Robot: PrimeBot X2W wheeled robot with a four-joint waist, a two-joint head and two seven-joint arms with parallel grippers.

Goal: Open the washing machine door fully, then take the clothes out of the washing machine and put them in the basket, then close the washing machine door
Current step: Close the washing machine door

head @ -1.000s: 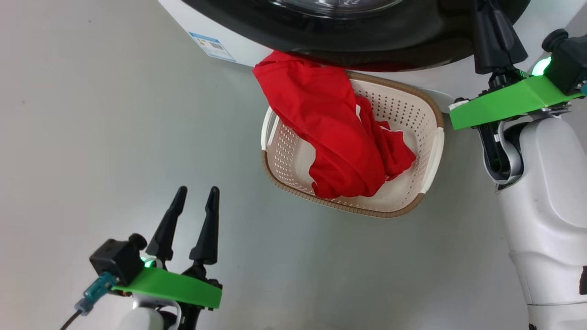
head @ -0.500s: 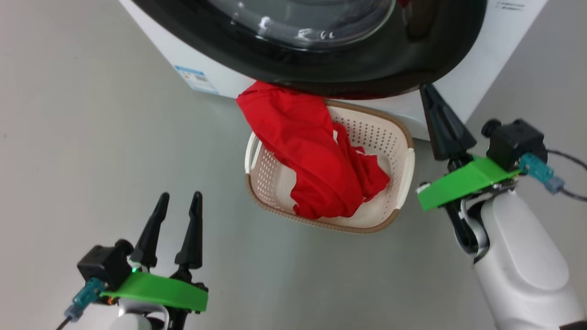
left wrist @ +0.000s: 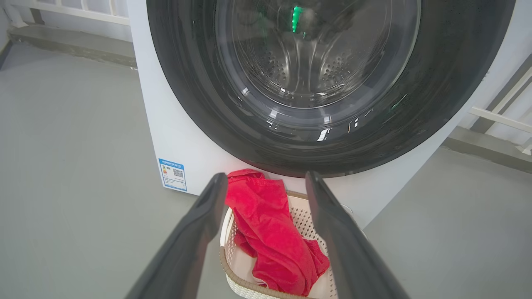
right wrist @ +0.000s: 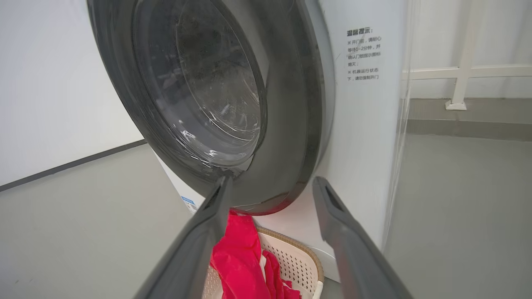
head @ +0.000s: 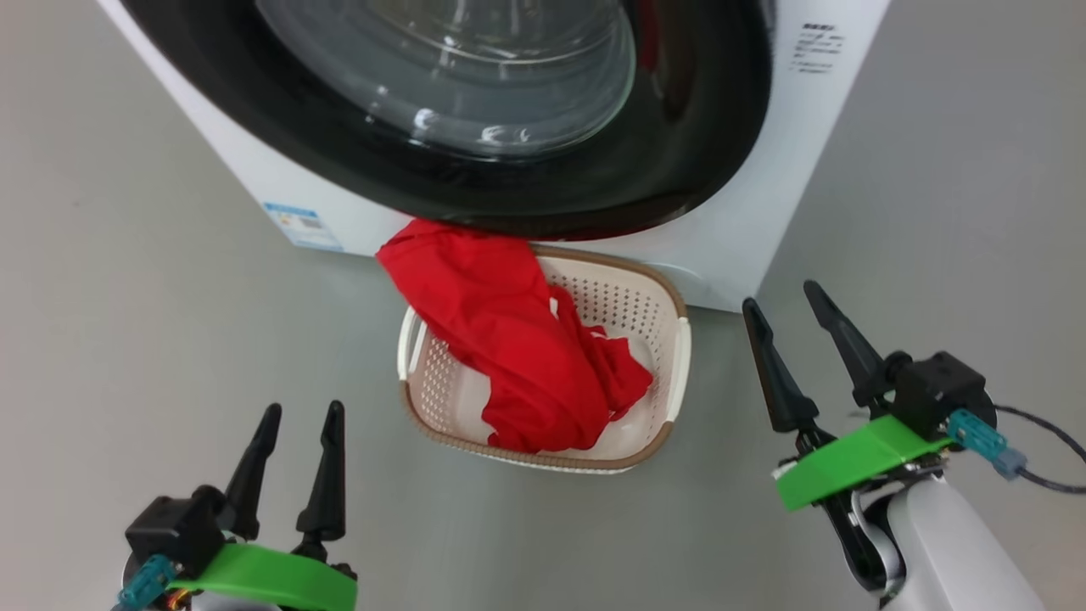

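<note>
The washing machine door (head: 696, 127) was found lying against the front of the washing machine (head: 789, 170), its glossy black rim encircling the clear glass window (head: 458, 76); whether it was latched could not be determined. Through the glass, in the left wrist view, the perforated steel drum (left wrist: 307, 70) was visible. The clothes (head: 509, 339), bright red with a strip of white trim showing, lay in the basket (head: 624, 301), heaped across its middle and left portion, with their far end draped over the far left rim and reaching up under the lower edge of the door. The right part of the basket floor was bare. The basket stood on the grey floor (head: 170, 339), just in front of the machine and directly below the door, its far rim close to the white front panel. A small blue-edged label (head: 304, 225) was noted on the machine's lower left front, and a block of printed text (head: 813, 47) on its upper right. The left claw (head: 303, 407) hung at the near left, well apart from the basket, fingers spread and grasping nothing. The right claw (head: 779, 295) was positioned to the right of the basket, near the machine's right corner, released likewise, with its two dark fingers apart, empty and touching neither the door nor the basket.
</note>
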